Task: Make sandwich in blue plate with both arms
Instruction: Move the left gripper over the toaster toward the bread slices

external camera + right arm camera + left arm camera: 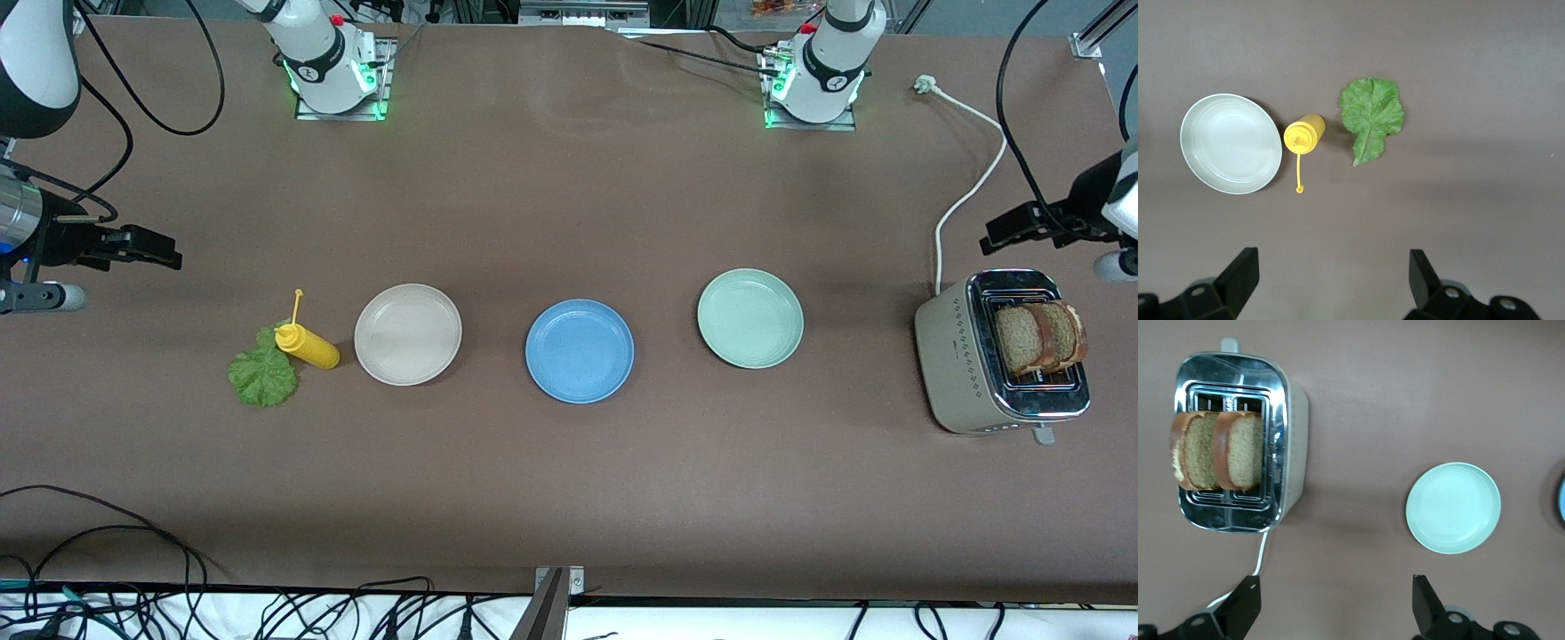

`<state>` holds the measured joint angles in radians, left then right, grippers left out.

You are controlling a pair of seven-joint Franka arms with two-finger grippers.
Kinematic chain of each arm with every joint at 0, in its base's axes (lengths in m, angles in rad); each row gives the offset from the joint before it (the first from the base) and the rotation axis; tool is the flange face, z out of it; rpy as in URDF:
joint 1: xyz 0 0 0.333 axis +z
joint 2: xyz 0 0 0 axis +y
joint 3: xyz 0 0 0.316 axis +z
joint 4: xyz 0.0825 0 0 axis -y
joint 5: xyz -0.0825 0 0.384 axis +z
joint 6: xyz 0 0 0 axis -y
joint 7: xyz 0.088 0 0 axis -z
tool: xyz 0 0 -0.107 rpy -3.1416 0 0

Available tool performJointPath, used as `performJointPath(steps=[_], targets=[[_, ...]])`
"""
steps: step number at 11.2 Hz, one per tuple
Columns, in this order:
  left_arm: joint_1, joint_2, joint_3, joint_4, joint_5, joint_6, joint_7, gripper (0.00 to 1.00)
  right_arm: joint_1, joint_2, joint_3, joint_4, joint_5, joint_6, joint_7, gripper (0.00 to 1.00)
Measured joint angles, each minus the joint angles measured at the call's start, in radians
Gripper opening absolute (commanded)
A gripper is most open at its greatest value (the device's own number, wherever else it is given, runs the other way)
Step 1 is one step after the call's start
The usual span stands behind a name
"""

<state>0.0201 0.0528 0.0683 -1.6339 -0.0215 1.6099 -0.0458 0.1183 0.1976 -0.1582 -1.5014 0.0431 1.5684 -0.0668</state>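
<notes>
Above the desk [569, 498] at the left arm's end, the left hand [1335, 603] hangs in the air with its fingers spread wide and nothing between them. Under it and just toward the front camera stands a beige toaster [965, 360] with a chrome top; two slices of brown bread [1038, 336] stick up out of its slots, and its white cord [969, 191] runs off toward the arm bases. Next along the desk comes the pale green plate [750, 318], bare. At the middle of the row lies the blue plate [580, 349], bare too, with no sandwich on it yet.

At the right arm's end the right hand [1331, 283] hovers over bare desk, fingers likewise spread and holding nothing. Nearest to it on the desk lies a crinkly green lettuce leaf [262, 375], flat. A yellow squeeze bottle [307, 344] stands at the leaf's edge, its cap dangling open on a strap. Just beside the bottle, toward the blue plate, sits the beige plate [408, 334], also bare
</notes>
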Motion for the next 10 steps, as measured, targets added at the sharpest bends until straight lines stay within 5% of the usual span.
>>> performJointPath(steps=[10], targets=[[0.006,0.173,0.15,0.011,0.0,0.164,0.167,1.0,0.0,0.0,-0.001,0.001,0.0,0.0,0.001,1.0]])
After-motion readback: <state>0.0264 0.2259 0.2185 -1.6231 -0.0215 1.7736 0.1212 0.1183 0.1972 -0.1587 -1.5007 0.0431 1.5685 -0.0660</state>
